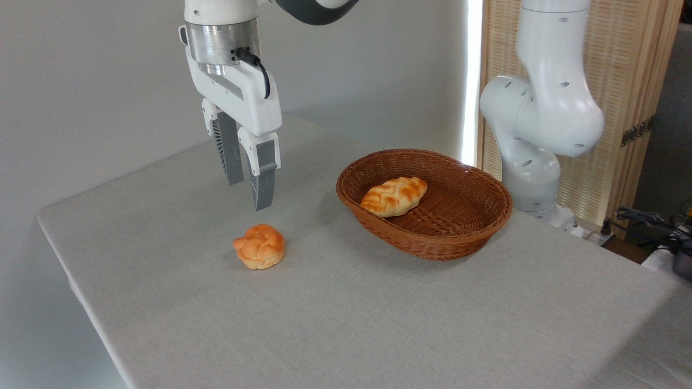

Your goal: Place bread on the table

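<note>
Fixed camera view. Oval brown wicker basket (489, 216) taken as the landmark, standing on the table (346, 324), a wide surface under plain grey-beige cloth.

Inside the basket: the bread (393, 196), a long braided loaf, golden with orange-brown plaits, lying toward the basket's left half, one pointed end close to the near-left wall, the other aimed at the middle. Resting on the woven floor, not on the cloth.

Left of the basket, well apart from it and up in the air: the gripper (250, 192), hanging straight down from the white arm, holding nothing. Grey fingers (264, 175) parted by a wide gap, nothing between them. Tips clear of the cloth and above the level of the basket rim. Bread therefore off to the right of the gripper and lower, with the basket's left wall between the two; no contact.

Left of the basket and nearer the camera: a small round orange bun (260, 246), sitting on the cloth, below the fingertips and apart from them.

Right of and behind the basket: the arm's white base (532, 135), rising at the table's far edge, with a slatted wooden screen (638, 81) behind it.
</note>
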Motion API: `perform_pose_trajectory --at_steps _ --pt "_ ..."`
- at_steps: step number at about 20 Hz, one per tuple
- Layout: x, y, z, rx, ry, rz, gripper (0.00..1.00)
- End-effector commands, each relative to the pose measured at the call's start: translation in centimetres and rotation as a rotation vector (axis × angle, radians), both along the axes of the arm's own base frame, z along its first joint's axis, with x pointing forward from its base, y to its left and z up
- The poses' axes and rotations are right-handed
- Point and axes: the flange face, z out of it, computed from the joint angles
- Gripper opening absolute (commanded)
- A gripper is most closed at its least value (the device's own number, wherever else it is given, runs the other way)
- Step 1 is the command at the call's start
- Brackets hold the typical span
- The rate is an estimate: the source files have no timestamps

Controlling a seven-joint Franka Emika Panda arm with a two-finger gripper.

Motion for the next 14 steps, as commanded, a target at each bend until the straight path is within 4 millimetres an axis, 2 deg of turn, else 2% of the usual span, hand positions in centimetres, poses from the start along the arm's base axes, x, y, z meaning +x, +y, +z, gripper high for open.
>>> perform_pose_trajectory --at_steps 1,14 --pt "-0.21 0.07 0.45 0.013 0.010 -0.003 1.00" --pt "-0.31 -0.59 0.37 0.014 0.012 -0.007 1.00"
